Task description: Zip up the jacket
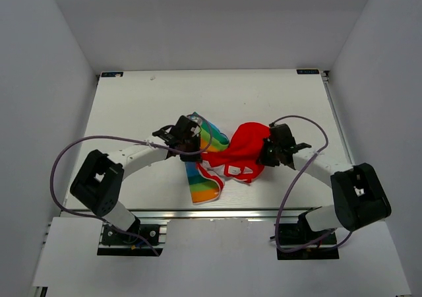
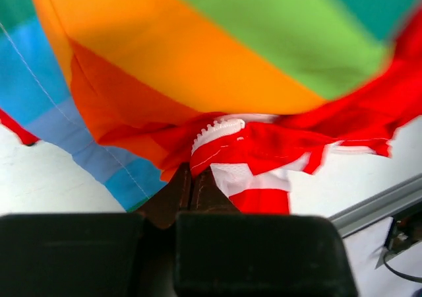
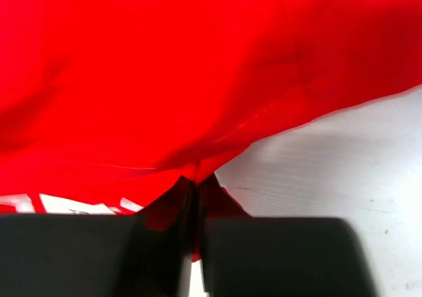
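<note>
1. The left claw (image 2: 192, 190) is pressing its two dark fingers together on a bunched edge of the jacket (image 1: 227, 155), just below a short run of white zipper teeth (image 2: 216, 129); red and white cloth is bulging out right above the pinch
2. The right claw (image 3: 196, 195) is clamping its fingers tight on a fold of plain red fabric, with a sliver of that cloth showing between them
3. Outward from the left claw, the rainbow-striped half (image 1: 203, 178) is spreading in orange, green and blue bands, and in the top view it is trailing down toward the near edge of the worktop (image 1: 132, 105)
4. Inward from the right claw, the red hood (image 1: 247, 144) is rising as a rounded mound, while red-and-white trim is sagging beneath it between the two claws
5. The jacket is lying crumpled near the middle of the white worktop, spanning the gap from one claw to the other, with its front edges not joined
6. A purple cable (image 1: 304, 121) is looping above the right arm, and an aluminium rail (image 2: 382, 201) is running along the near edge of the worktop
</note>
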`<state>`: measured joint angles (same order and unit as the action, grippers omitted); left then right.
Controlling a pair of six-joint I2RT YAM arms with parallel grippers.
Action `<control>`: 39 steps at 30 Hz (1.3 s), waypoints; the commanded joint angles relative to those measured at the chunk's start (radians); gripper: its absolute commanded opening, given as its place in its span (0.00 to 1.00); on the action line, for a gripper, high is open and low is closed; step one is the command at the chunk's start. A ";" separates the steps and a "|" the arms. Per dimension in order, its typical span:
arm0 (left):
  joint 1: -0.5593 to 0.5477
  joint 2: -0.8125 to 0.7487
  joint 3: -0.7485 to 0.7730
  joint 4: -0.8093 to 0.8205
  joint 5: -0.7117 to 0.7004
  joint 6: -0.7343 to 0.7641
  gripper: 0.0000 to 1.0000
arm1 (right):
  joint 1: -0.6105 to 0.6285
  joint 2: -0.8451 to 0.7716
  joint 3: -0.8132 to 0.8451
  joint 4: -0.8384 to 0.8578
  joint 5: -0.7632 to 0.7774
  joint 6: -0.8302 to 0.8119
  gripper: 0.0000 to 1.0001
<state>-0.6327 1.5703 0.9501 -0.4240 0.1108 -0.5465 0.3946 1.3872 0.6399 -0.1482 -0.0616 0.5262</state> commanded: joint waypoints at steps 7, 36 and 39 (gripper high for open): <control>-0.005 -0.308 0.277 -0.183 -0.187 0.069 0.00 | 0.013 -0.271 0.309 -0.135 0.250 -0.110 0.00; 0.176 -0.125 0.538 -0.285 -0.501 -0.046 0.00 | -0.039 0.169 1.033 -0.399 0.310 -0.117 0.00; 0.263 0.176 0.672 -0.344 -0.417 -0.043 0.04 | -0.056 0.421 1.203 -0.412 0.283 -0.155 0.00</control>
<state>-0.4576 1.6096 1.5505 -0.6552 -0.3016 -0.5697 0.3656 1.6836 1.7298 -0.5289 0.1841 0.3763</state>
